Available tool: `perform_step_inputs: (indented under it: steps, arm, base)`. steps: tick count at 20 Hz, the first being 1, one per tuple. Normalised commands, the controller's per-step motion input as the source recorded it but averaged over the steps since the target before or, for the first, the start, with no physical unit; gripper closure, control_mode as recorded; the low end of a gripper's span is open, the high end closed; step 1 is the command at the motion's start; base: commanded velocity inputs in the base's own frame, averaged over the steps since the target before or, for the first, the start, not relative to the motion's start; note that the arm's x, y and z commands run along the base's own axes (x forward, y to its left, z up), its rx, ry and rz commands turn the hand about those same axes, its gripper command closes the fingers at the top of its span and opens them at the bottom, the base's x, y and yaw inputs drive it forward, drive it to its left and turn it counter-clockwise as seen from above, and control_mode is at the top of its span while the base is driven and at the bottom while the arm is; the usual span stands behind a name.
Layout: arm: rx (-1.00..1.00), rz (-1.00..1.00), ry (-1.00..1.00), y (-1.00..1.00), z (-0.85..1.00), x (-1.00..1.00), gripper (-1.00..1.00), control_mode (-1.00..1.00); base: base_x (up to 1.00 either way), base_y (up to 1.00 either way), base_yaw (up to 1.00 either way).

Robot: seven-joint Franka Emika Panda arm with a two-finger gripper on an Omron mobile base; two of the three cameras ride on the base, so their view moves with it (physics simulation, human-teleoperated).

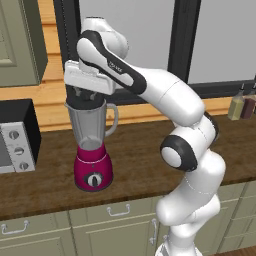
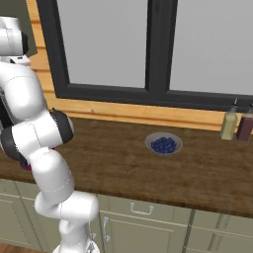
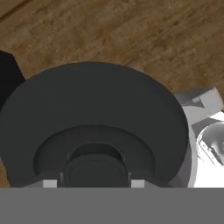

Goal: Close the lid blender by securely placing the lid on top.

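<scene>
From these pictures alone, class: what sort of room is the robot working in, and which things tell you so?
A kitchen, most likely: a wooden counter over drawers, with a blender, a toaster oven and a bowl of blueberries on it.

The white arm folds up from its base, bends at the elbow and reaches out level, the wrist turned straight down. The gripper (image 1: 86, 95) points downward; whether its short light-grey fingers (image 1: 78, 93) are parted or closed cannot be told.
</scene>
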Motion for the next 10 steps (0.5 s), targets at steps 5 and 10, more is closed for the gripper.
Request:
perform_step_inputs:
  steps: [5, 10]
  arm:
    - [0.0, 0.16, -0.01, 0.0, -0.05, 0.18, 1.0, -1.0]
    - [0.0, 0.06, -0.04, 0.0, 0.34, 0.1, 1.0, -1.0]
  base:
    - [0.0, 0.0, 0.0]
    - [0.0, 0.0, 0.0]
